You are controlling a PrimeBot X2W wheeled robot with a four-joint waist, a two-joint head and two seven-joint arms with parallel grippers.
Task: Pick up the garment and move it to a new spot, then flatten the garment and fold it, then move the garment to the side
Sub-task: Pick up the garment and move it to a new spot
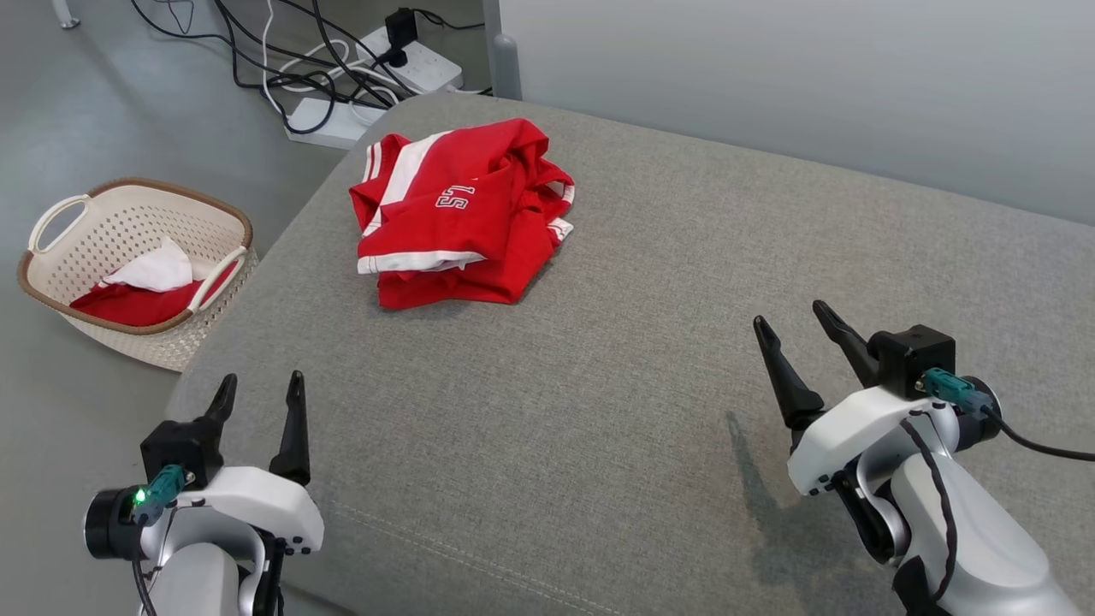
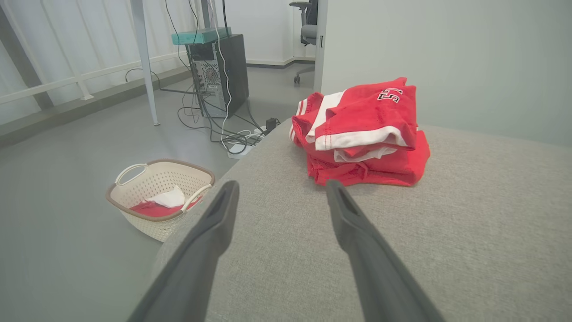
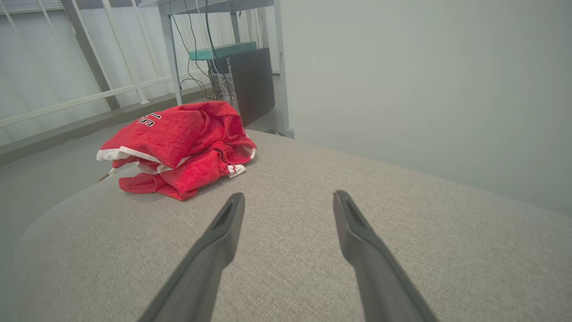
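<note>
A red garment (image 1: pixel 458 218) with white stripes and dark-edged white lettering lies bunched in a heap near the far left corner of the grey upholstered surface (image 1: pixel 650 368). In the left wrist view the garment (image 2: pixel 366 134) sits ahead and to the right of the fingers. In the right wrist view the garment (image 3: pixel 178 145) sits ahead and to the left. My left gripper (image 1: pixel 261 383) hovers open at the near left edge, well short of the heap. Over the near right, my right gripper (image 1: pixel 791 316) is open too, with nothing between its fingers.
A cream laundry basket (image 1: pixel 51 295) with red and white cloth inside stands on the floor left of the surface. Power strips and tangled cables (image 1: pixel 342 64) lie on the floor beyond the far edge. A pale wall (image 1: pixel 813 77) rises behind.
</note>
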